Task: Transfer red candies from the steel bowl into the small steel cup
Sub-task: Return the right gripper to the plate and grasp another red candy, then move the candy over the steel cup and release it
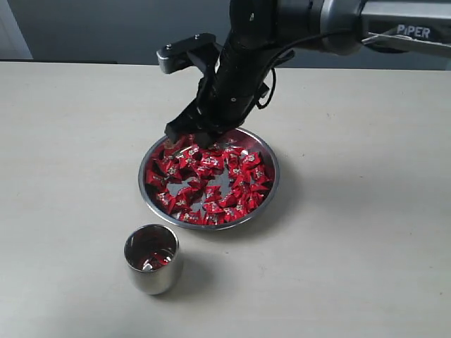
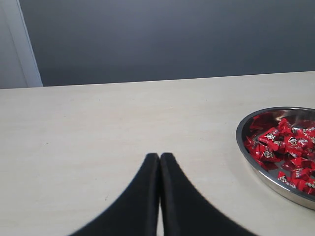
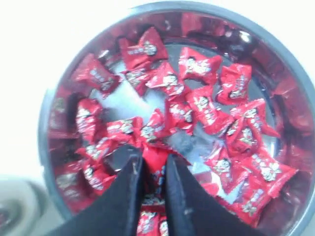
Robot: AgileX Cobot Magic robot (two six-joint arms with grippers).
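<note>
My right gripper (image 3: 152, 164) pinches one red candy (image 3: 156, 150) above the steel bowl (image 1: 277, 172) (mostly full); the small steel cup (image 1: 151, 278) holds few.

Many shiny red candies (image 1: 211, 184) lie heaped in the wide, shallow steel bowl (image 1: 263, 149). Near it, the small steel cup (image 1: 151, 282) stands upright, with red showing inside.
</note>
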